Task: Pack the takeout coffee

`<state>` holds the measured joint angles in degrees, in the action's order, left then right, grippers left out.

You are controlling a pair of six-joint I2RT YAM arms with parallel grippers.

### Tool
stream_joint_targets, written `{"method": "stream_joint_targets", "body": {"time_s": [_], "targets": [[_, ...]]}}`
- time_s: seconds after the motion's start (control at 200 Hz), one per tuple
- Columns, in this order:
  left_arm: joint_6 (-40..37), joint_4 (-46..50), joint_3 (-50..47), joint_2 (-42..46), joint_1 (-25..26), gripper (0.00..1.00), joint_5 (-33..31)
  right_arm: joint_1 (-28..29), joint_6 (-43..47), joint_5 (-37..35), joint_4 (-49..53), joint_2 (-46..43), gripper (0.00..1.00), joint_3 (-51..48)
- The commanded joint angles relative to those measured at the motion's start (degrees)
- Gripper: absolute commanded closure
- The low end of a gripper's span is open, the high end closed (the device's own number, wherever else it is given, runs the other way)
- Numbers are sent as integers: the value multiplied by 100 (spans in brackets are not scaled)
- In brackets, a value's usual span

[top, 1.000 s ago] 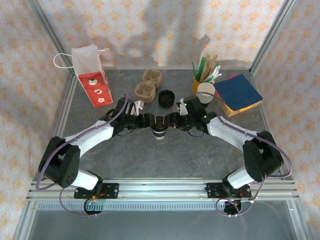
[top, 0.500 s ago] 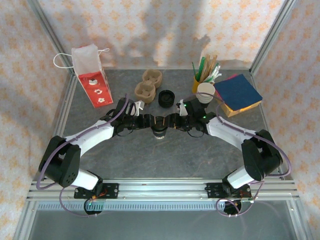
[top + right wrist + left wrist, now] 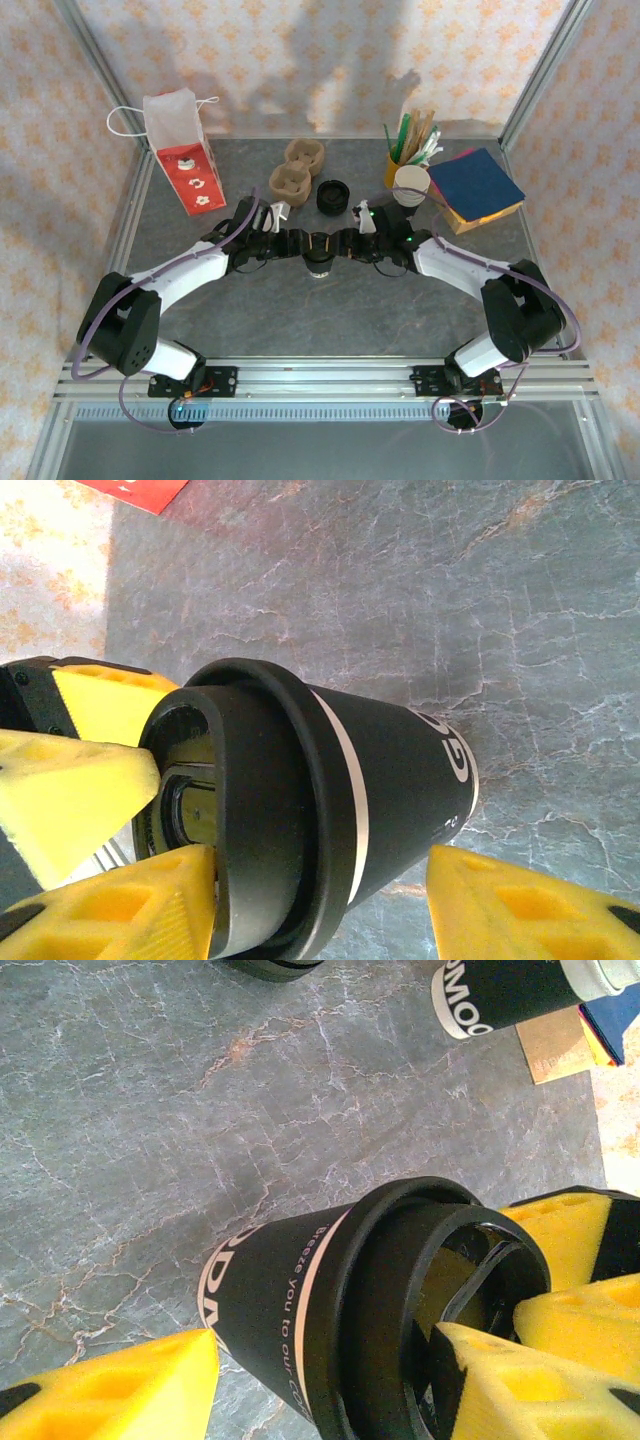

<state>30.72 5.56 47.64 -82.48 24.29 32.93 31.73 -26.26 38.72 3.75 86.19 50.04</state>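
The takeout coffee (image 3: pixel 318 256), lid fitted, appears to stand on the counter (image 3: pixel 330 320). It is to the right of the red bag (image 3: pixel 185 150) and nearer the arm bases than the bag is. The left claw (image 3: pixel 298 243) meets the cup on the side facing the red bag. The right claw (image 3: pixel 342 244) meets it on the side away from the red bag. With the lid already seated, this opposed arrangement probably serves to steady the cup or pass it between claws ahead of a carry toward the red bag. Each claw is spread partway, with the cup lying between its yellow pads (image 3: pixel 110 1390). In both wrist views one pad sits at the lid end and the other near the base end. Whether either claw actually clamps the cup cannot be told, because contact at the base-end pad is unclear
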Motion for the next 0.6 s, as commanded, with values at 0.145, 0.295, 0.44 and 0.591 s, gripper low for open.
{"method": "stream_joint_targets", "body": {"time_s": [0.145,0.295,0.44,0.591], "targets": [[-101,524,349,115,58,36,-303,9,483,-445,988,51,42,613],[-57,551,419,287,56,33,-328,11,693,-519,1270,13,40,963],[-100,841,595,491,53,32,-660,9,739,-649,1458,-93,38,1132],[27,903,640,1043,-3,27,-1633,128,715,-1300,1803,-275,38,1375]]}}
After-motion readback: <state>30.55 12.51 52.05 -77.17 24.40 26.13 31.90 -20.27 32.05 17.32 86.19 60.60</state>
